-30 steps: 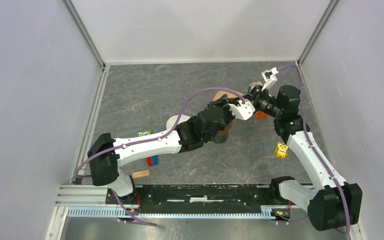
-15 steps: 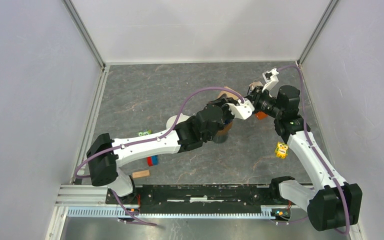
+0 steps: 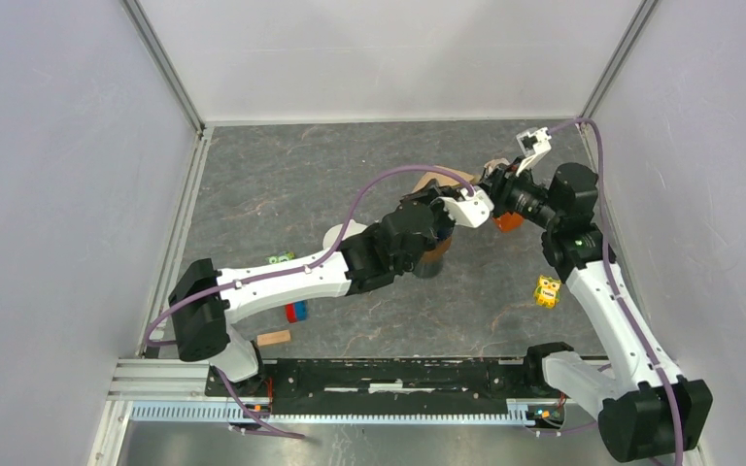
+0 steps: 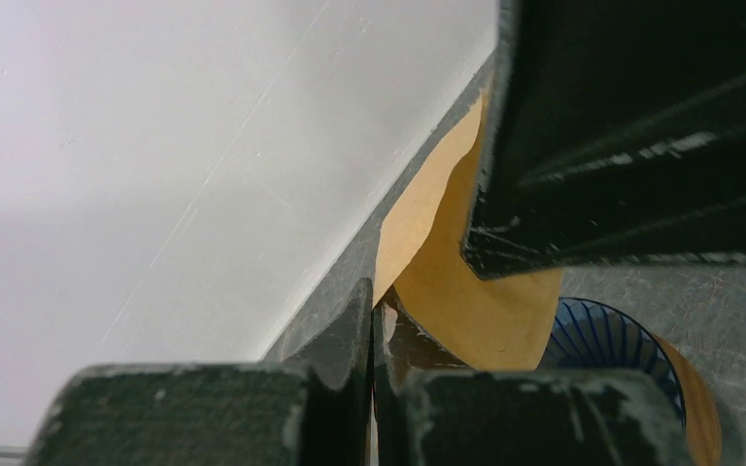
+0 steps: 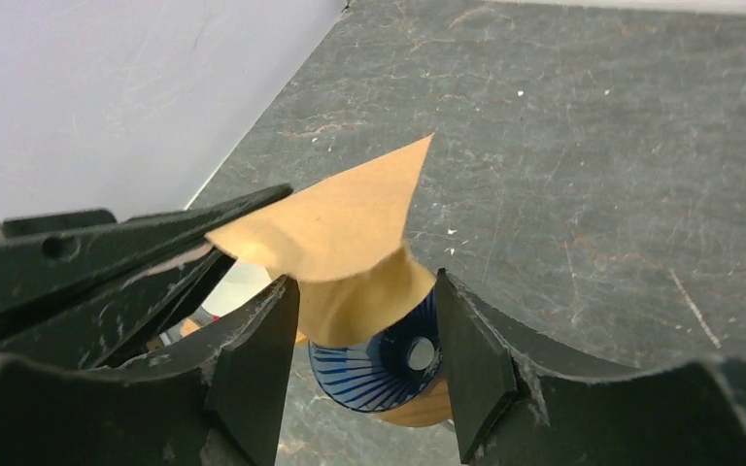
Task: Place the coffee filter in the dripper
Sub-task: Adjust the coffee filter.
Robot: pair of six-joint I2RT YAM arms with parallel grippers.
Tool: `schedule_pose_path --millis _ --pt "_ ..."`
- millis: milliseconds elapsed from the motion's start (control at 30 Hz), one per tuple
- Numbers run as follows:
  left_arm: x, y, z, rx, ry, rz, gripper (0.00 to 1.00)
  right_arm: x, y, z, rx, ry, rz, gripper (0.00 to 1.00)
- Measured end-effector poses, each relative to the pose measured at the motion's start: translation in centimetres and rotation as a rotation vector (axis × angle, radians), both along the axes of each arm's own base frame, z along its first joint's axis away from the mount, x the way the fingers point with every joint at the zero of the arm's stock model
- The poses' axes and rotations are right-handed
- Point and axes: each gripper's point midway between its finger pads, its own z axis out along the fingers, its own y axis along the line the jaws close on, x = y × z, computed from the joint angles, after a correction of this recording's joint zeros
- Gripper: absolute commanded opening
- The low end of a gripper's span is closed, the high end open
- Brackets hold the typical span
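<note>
L gripper (image 4: 373,311) is clamped on the coffee filter (image 5: 350,233), holding it just above the blue dripper (image 5: 379,364). R gripper (image 5: 364,291) is spread, jaws either side of the paper, not pinching. Filter looks thin, floppy and quick to crease, so pinch lightly near the rim. Yellow toy (image 3: 545,290) and orange piece (image 3: 507,222) sit by the R arm; prob. neither blocks the dripper.

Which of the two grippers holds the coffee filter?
The left gripper: its fingers are pinched shut on the brown coffee filter above the blue dripper. The right gripper stands open, fingers either side of it.
</note>
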Motion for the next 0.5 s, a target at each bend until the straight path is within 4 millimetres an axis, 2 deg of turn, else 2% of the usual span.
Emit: schedule_pose_path --millis 200,333,500 --pt "0.4 0.2 1.3 -0.052 0.034 0.031 0.04 -1.2 -0.4 1.7 -0.102 -0.136 0.041 0.65" --pt "0.6 0.5 1.8 -0.100 0.093 0.045 0.03 -1.9 -1.2 3.8 -0.215 -0.260 0.047 0.65" --pt "-0.1 0.3 0.5 -0.118 0.217 0.011 0.02 -3.6 -2.5 5.3 -0.434 -0.464 0.091 0.65"
